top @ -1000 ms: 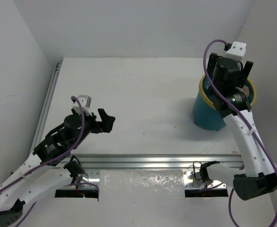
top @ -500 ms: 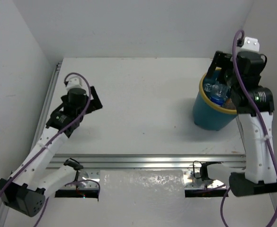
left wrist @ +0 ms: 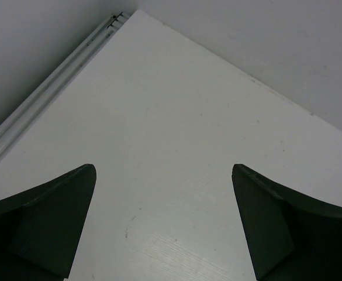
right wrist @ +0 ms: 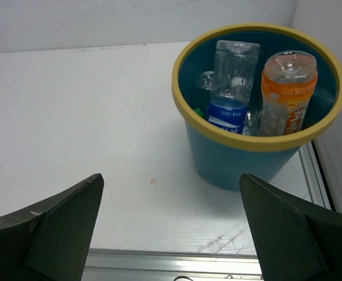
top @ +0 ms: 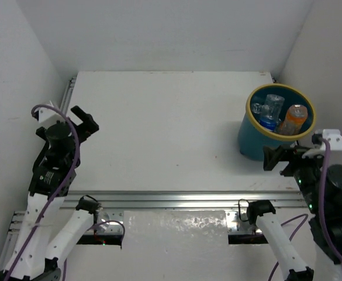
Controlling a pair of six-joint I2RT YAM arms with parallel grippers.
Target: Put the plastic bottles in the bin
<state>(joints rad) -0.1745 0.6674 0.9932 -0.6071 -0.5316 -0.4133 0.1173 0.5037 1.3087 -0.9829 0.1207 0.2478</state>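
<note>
The plastic bottles [right wrist: 231, 64] stand upright inside the bin [right wrist: 235, 164] at the far right of the worktop [top: 171, 129]; an orange bottle [right wrist: 286, 93] is rightmost; left end effector [left wrist: 162, 167] released, holding nothing, over the left side; right end effector [right wrist: 171, 175] released, holding nothing, near the bin.

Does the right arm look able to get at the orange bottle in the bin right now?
Probably yes: the right gripper stands open facing the bin with nothing between them, and the orange bottle sits uncovered, its end at rim height.
</note>
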